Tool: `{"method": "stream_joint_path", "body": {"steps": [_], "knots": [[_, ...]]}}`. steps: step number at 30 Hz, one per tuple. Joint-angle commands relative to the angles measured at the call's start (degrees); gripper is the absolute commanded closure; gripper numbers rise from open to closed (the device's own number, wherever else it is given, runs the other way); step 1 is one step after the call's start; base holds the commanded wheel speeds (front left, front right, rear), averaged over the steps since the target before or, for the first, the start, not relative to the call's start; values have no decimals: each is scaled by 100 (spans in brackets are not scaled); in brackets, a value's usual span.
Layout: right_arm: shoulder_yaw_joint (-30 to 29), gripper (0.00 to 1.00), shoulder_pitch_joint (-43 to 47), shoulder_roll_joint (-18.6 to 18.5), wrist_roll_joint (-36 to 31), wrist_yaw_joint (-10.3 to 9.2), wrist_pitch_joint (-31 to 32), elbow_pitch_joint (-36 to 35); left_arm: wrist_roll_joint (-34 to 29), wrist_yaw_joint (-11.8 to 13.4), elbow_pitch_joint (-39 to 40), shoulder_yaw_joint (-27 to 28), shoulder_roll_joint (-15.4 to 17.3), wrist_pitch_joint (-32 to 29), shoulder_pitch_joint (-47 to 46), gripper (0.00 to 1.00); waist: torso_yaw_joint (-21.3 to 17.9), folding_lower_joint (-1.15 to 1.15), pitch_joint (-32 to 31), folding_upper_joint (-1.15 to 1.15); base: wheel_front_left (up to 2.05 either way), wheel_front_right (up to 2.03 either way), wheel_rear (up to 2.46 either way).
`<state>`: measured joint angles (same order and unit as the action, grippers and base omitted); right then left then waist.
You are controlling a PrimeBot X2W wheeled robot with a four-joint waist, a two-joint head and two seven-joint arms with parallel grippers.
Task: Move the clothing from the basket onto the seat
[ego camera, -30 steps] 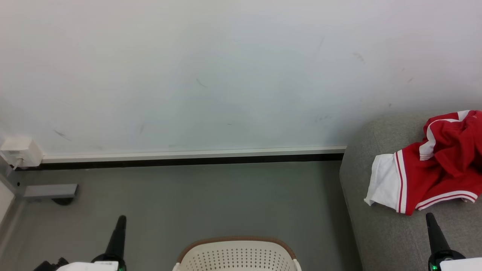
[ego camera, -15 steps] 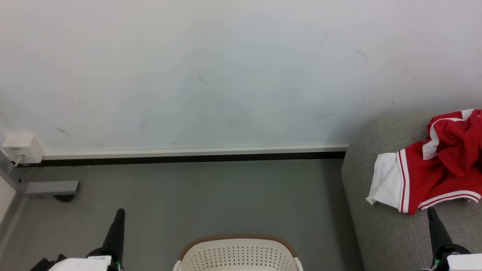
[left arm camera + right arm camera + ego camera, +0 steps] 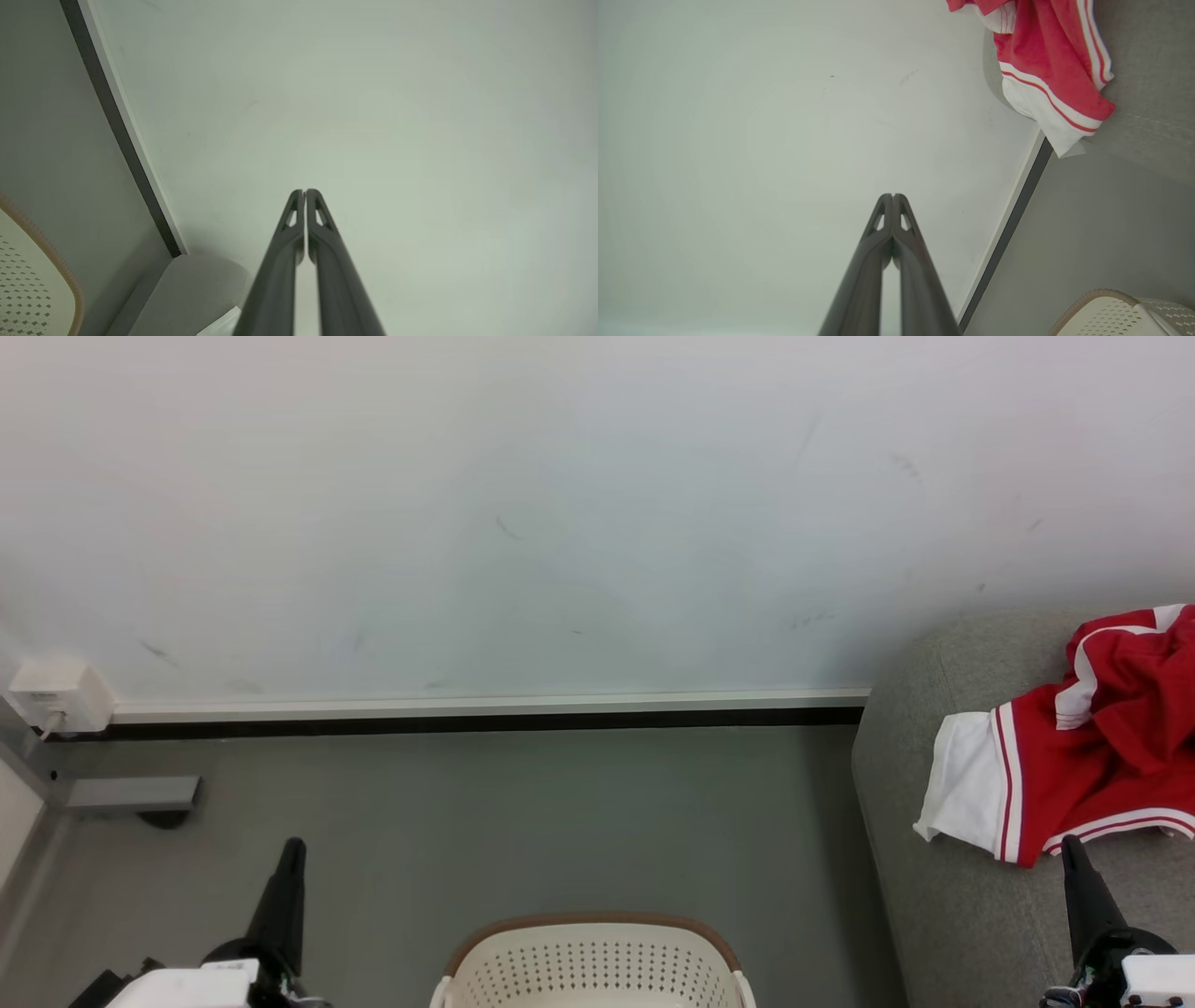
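Clothing (image 3: 1092, 756) is kept on the seat (image 3: 952, 915), at the right; left claw (image 3: 294, 845) and right claw (image 3: 1071, 842) are lifted slightly, pointed forward, closed tight.

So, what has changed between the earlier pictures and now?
Little. The whole head view has shifted slightly, so the camera moved, not the things. The left hand and the right hand have crept a little further up that view, both shut and empty. Nothing was taken or let go. The clothing still lies on the seat, the basket on the floor.
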<state>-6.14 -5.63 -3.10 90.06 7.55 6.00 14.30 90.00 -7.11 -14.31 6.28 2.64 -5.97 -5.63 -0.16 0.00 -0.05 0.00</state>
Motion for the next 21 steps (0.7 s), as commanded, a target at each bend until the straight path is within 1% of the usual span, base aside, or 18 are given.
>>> {"method": "stream_joint_path", "body": {"steps": [1,6,21], "knots": [[-44,100,-65,18,117,-11,38,-43,100,-47,30,29,41,-35,-73,100,4,0,5,0,0,0,0],[-70,100,-105,33,258,-12,80,-47,293,-62,37,41,43,-82,-94,100,16,0,23,0,0,0,0],[-66,100,-101,29,234,-12,79,-44,278,-56,36,39,41,-80,-89,100,16,0,23,0,0,0,0]]}}
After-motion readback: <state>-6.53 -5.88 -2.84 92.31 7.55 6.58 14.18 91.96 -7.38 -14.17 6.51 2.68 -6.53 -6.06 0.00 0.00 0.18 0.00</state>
